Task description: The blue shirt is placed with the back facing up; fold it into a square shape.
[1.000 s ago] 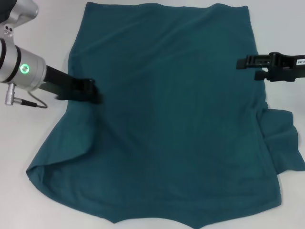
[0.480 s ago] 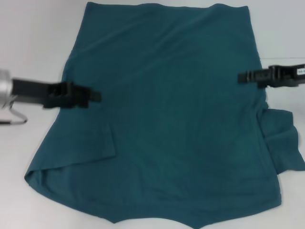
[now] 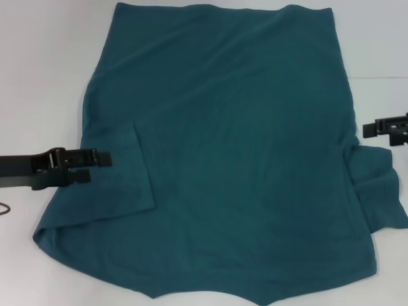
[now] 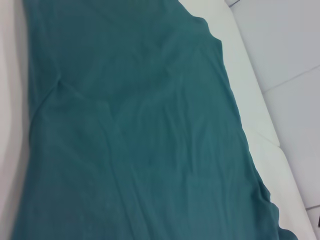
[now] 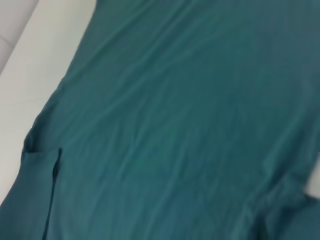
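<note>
The blue shirt [image 3: 242, 146] lies spread flat on the white table and fills most of the head view. Its left sleeve is folded inward, and the flap [image 3: 127, 178] lies on the body. The right sleeve [image 3: 382, 191] still sticks out sideways with wrinkles. My left gripper [image 3: 99, 167] hovers at the shirt's left edge beside the folded flap, open and holding nothing. My right gripper [image 3: 377, 135] is at the shirt's right edge just above the right sleeve, open and empty. The shirt fills the left wrist view [image 4: 140, 140] and the right wrist view [image 5: 190, 125].
The white table [image 3: 44, 76] shows bare on the left of the shirt and at the right [image 3: 382, 51]. The shirt's hem lies at the far edge and its neckline at the near edge of the view.
My left gripper has let go of the left sleeve, now lying folded on the body, and drawn back left and nearer. My right gripper has drawn back to the right and nearer.
</note>
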Available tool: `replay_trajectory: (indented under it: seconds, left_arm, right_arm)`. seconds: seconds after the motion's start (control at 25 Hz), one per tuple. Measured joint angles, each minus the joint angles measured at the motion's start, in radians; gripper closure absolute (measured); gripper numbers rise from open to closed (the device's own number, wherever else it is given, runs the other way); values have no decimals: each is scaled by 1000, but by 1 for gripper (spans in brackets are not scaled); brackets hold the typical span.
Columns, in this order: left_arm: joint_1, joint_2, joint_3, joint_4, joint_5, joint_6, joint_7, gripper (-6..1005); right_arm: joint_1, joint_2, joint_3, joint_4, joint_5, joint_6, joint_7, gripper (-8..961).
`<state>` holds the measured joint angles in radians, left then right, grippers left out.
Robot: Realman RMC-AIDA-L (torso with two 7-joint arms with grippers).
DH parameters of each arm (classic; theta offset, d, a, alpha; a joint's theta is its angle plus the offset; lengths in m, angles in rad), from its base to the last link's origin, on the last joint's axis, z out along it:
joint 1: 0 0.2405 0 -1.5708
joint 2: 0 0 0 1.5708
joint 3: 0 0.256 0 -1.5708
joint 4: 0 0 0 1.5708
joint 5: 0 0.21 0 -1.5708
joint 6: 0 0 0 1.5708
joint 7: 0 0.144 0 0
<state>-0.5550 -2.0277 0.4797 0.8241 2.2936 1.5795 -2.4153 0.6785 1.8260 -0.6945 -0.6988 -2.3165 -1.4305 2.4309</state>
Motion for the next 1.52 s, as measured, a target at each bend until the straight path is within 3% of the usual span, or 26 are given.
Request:
replay_trajectory:
  seconds: [0.16, 0.68, 1.08, 1.52]
  left_arm:
    - [1, -1, 1, -5, 0, -8, -1, 172]
    - [-6, -6, 3, -12, 1, -38, -8, 177]
    - [0, -8, -1, -12, 1, -51, -6, 177]
    - [4, -16, 0, -11, 1, -72, -5, 178]
  right_arm:
    - [-17, -8, 4, 5, -30, -18, 26, 145]
    - [-22, 0, 5, 12, -152, 6, 85, 154]
    - [-23, 37, -5, 24, -153, 87, 78, 161]
    - [-13, 44, -13, 75, -155, 127, 75, 169]
